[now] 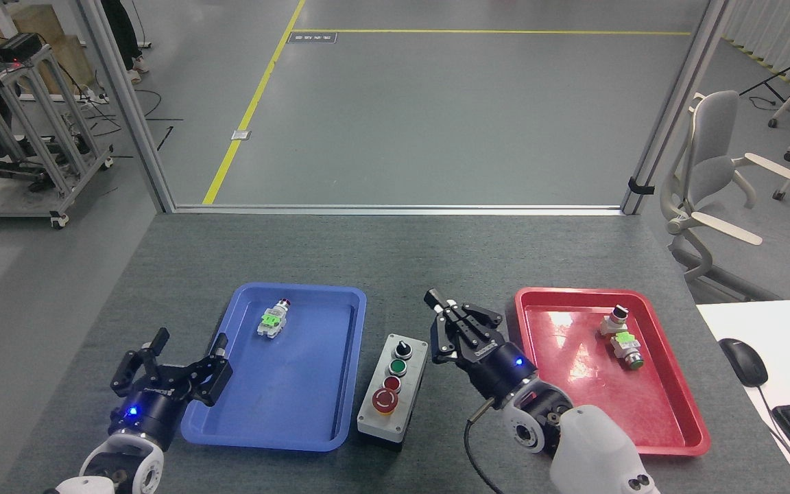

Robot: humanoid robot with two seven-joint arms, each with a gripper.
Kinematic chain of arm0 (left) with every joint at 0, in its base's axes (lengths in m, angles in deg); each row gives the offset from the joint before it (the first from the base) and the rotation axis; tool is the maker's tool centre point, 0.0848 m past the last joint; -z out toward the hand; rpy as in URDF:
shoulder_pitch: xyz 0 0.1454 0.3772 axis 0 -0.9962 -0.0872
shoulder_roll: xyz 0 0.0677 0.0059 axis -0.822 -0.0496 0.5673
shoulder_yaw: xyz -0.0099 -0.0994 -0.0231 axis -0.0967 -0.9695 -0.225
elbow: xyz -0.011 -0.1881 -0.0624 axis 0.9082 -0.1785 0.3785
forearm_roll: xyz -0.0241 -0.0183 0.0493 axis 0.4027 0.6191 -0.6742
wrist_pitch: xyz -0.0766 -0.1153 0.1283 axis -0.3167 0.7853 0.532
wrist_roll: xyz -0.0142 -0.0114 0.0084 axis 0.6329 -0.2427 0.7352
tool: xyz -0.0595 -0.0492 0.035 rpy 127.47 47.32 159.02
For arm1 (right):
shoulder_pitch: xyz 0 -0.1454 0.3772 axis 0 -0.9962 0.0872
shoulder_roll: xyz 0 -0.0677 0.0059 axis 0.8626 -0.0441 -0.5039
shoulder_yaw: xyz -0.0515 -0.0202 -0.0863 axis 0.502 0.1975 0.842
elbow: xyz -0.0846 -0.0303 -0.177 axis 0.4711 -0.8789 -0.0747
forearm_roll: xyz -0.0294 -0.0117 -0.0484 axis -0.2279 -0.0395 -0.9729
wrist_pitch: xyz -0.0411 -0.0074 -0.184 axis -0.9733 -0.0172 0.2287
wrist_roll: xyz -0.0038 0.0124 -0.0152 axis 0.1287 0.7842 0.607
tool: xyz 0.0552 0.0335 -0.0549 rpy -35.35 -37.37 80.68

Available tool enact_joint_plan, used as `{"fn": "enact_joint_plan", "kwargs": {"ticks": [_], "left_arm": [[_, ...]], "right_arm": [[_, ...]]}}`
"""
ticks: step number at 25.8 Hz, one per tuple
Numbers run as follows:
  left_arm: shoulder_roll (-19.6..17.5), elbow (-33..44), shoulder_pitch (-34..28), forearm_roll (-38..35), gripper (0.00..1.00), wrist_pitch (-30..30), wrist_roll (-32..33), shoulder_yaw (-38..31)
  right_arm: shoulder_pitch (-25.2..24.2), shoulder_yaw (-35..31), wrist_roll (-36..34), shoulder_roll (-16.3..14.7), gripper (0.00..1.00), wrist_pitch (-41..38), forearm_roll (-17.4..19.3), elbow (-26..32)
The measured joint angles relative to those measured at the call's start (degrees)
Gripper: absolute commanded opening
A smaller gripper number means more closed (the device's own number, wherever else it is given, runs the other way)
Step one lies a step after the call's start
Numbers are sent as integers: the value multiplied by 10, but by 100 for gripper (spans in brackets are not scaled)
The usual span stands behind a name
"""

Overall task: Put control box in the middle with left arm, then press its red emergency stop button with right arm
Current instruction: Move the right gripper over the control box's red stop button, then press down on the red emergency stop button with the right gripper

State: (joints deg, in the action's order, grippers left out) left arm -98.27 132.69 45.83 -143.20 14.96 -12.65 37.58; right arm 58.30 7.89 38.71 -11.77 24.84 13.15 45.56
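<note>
Head view: bare tabletop (436, 254) lies open beyond the trays. At left, the left gripper (174, 357) spreads its fingers wide and empty beside the blue tray (244, 432), which holds one switch part (273, 320). The control box (393, 393) sits between the trays. Just right, the right gripper (444, 322) has its fingers drawn together, holding nothing. The red tray (546, 412) holds two switch parts (621, 333).

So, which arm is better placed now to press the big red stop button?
The right arm. Its end effector hovers just right of the control box, near the red emergency stop button. The left end effector is to the left of the blue tray.
</note>
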Motion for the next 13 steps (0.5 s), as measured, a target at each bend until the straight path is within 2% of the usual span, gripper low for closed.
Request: {"fn": "enact_joint_plan", "kwargs": {"ticks": [3, 7, 13], "left_arm": [[0, -8, 2, 2, 99, -21, 5, -38], [0, -11, 3, 3, 99, -30, 8, -56], [8, -14, -1, -1, 99, -28, 6, -57]], "right_arm": [[1, 27, 18, 26, 0, -14, 0, -15], [2, 49, 30, 54, 0, -40, -4, -52], [0, 67, 36, 64, 0, -51, -6, -93]]}}
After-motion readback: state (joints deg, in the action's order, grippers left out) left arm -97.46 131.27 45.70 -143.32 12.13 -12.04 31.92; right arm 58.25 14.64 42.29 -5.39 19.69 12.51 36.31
